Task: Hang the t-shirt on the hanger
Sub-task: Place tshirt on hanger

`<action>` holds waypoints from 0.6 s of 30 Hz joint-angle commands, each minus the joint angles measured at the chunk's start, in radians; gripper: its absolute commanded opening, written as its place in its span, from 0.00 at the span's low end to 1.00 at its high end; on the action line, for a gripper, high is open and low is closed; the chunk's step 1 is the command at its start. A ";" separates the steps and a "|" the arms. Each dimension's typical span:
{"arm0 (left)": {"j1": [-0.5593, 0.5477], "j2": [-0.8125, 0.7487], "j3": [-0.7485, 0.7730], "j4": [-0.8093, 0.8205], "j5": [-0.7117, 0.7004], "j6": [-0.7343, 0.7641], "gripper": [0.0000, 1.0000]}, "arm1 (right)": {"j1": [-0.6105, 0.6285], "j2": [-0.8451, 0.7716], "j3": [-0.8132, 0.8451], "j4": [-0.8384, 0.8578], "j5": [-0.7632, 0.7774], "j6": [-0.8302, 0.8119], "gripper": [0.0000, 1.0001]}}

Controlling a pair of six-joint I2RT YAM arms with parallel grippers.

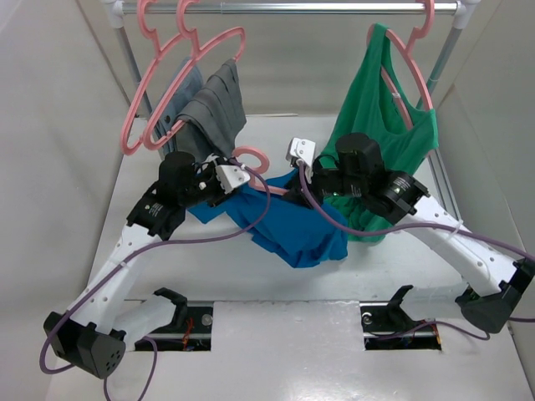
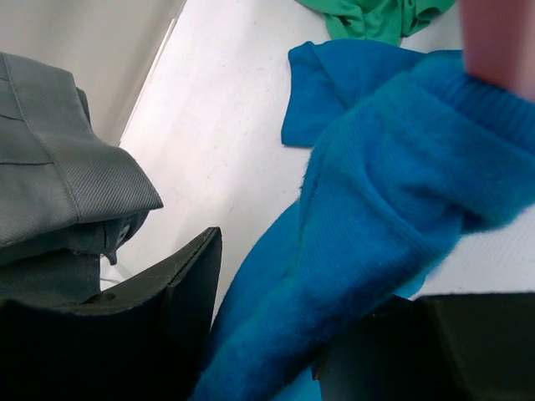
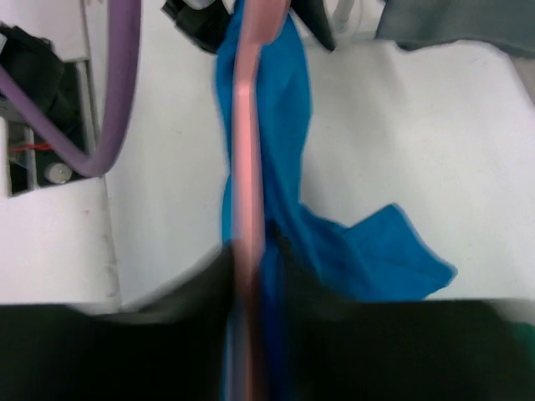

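- Silver metal rail [image 1: 292,7]: across the top of the frame, behind the white table [image 1: 251,284].
- Two pink plastic hangers [image 1: 159,83]: on the rail, upper left; grey folded garment [image 1: 213,104] hangs at their lower right.
- Green sleeveless tank top [image 1: 380,117]: on the rail, upper right.
- Bright blue cotton t-shirt [image 1: 288,221]: centre of frame, below both garments, lower part on the table.
- Thin pink plastic hanger [image 1: 251,157]: at the t-shirt's upper edge, between left gripper [image 1: 230,177] and right gripper [image 1: 303,163].

Both arms reach forward and bend inward. The left gripper [image 1: 236,182] and the right gripper [image 1: 294,182] face each other, the left jaws clamped, the right jaws part open.
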 commanded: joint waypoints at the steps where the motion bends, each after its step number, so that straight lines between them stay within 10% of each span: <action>1: -0.010 -0.031 0.005 0.028 0.104 -0.005 0.00 | -0.011 0.024 0.059 0.117 -0.007 -0.011 0.42; 6: -0.010 -0.031 0.005 0.028 0.115 -0.005 0.00 | -0.011 0.071 0.093 0.108 -0.007 -0.011 0.37; 11: -0.010 -0.031 0.005 0.028 0.115 -0.014 0.00 | -0.011 0.071 0.093 0.108 -0.007 -0.011 0.02; 14: -0.010 -0.031 0.005 0.028 0.104 -0.014 0.00 | -0.011 0.042 0.093 0.108 0.002 -0.011 0.00; 18: -0.010 -0.031 0.005 0.028 0.043 -0.033 0.44 | -0.022 -0.016 0.093 0.064 0.070 -0.002 0.00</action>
